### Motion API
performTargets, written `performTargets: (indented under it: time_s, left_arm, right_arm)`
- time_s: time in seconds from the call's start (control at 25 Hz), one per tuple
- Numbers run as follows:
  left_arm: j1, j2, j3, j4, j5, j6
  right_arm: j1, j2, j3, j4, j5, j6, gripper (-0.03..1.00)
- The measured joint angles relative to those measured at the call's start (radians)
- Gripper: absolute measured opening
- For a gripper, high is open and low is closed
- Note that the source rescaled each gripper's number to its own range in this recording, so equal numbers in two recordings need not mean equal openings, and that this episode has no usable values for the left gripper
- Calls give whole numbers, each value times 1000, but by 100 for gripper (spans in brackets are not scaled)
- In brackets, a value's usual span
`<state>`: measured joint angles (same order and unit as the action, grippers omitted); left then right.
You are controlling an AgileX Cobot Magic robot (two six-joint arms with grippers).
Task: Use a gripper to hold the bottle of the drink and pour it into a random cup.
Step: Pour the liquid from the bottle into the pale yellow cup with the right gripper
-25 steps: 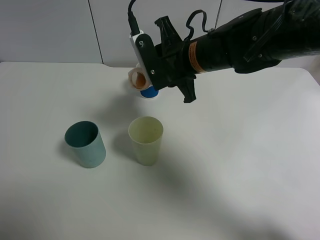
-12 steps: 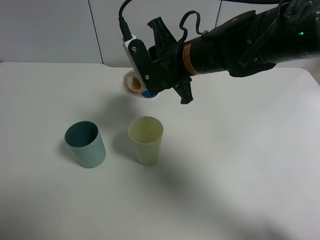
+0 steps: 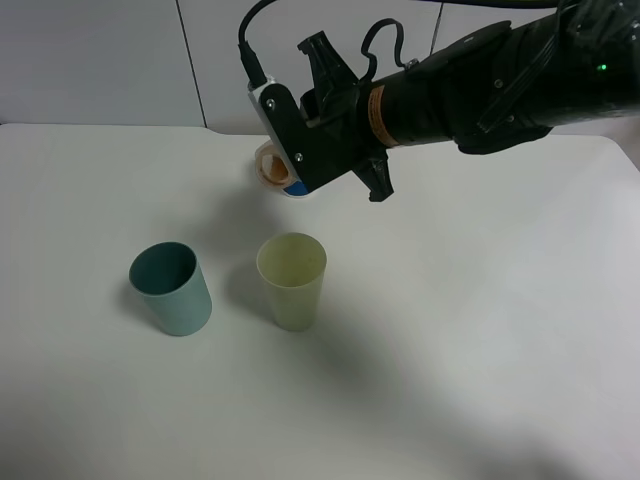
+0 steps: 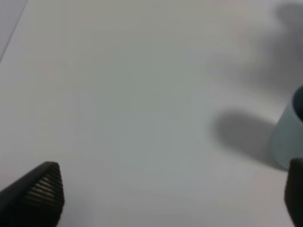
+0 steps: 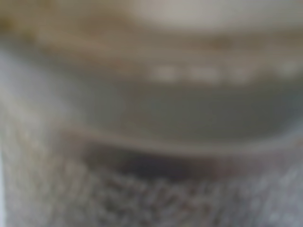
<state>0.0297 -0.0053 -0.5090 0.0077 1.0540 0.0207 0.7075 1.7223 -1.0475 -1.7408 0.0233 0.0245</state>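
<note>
**Bottle tipped in the right claw, mouth short of the yellow-green cup**

The right claw (image 3: 292, 158) reaches in from the right side of the exterior view and is pinched on the bottle (image 3: 268, 165), holding it in the air above the white surface (image 3: 480, 330). The bottle's long axis lies close to level. Its open mouth faces the camera and slightly left, and the brown drink (image 3: 275, 170) shows inside the neck. No stream is visible. The right wrist view is a close blur and adds nothing.

The coming move turns on one relation. The yellow-green cup (image 3: 292, 281) stands upright below the bottle's mouth and nearer the camera, apart from it. As far as one view can tell, the mouth hangs nearer the white cup with a blue band (image 3: 297, 189), which is partly hidden behind the claw. The right arm would probably have to bring the mouth forward and down over the yellow-green rim before tipping further.

The teal cup (image 3: 171, 288) stands just left of the yellow-green one. The left claw (image 4: 170, 194) is spread wide and empty, low over bare surface beside the teal cup, so the right arm is the one placed to pour.
</note>
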Motion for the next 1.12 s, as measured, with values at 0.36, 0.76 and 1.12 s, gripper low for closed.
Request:
performTargets:
  time_s: [0.36, 0.76, 1.12]
  left_arm:
    - [0, 0, 0, 0, 0, 0]
    - [0, 0, 0, 0, 0, 0]
    - [0, 0, 0, 0, 0, 0]
  right_arm:
    - [0, 0, 0, 0, 1, -81, 1]
    - [0, 0, 0, 0, 1, -135, 1]
    - [9, 0, 0, 0, 27, -159, 0]
